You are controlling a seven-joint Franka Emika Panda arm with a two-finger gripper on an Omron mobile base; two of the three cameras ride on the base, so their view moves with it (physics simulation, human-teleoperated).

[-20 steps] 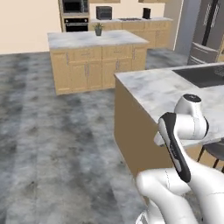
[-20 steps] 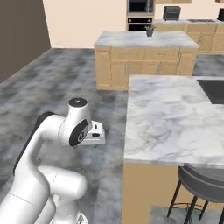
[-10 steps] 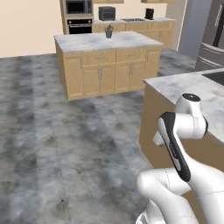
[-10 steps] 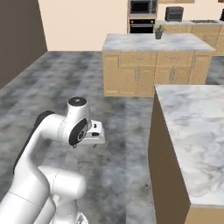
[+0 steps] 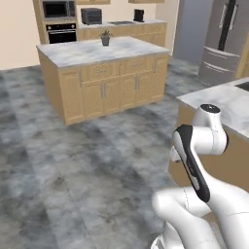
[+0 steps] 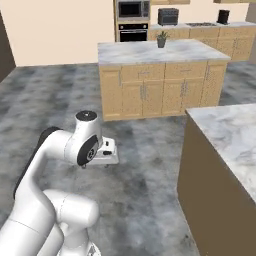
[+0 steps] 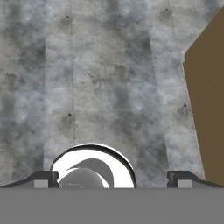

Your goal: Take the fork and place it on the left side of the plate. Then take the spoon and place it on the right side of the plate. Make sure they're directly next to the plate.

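Nothing done: neither the fork nor the spoon has been moved, as far as these views tell; I cannot make out the fork, spoon or plate anywhere, so where they lie cannot be told.
Left to do: judging from the scene, the whole job remains: reach the desk that carries the setting, find the plate, then lay the fork at its left and the spoon at its right.
Gripper: in the hand view the gripper (image 7: 112, 177) points down at the floor, its two dark fingertips (image 7: 43, 177) far apart at 7 and 5 o'clock, as wide as they go.
Gripper load: nothing between the jaws, nothing touched; bare floor lies beyond them.
Arm: folded close above the base, with the hand tucked at the wrist in the right base view.
Floor: grey mottled floor (image 6: 150, 180) spreads from under the arm out to the far cabinets.
Near desk: a marble-topped desk (image 6: 230, 135) with a brown side stands at 3 o'clock of the arm; its brown side also shows at 3 o'clock in the hand view, and the part of its top that shows carries no utensil I can make out.
Island: further off at 12 o'clock, a wooden island (image 5: 104, 80) with a marble top, a small potted plant (image 5: 105, 38) on it.
Far wall: oven and microwave (image 5: 57, 9) behind the island at 11 o'clock, fridge (image 5: 221, 39) at 2 o'clock in the left base view.
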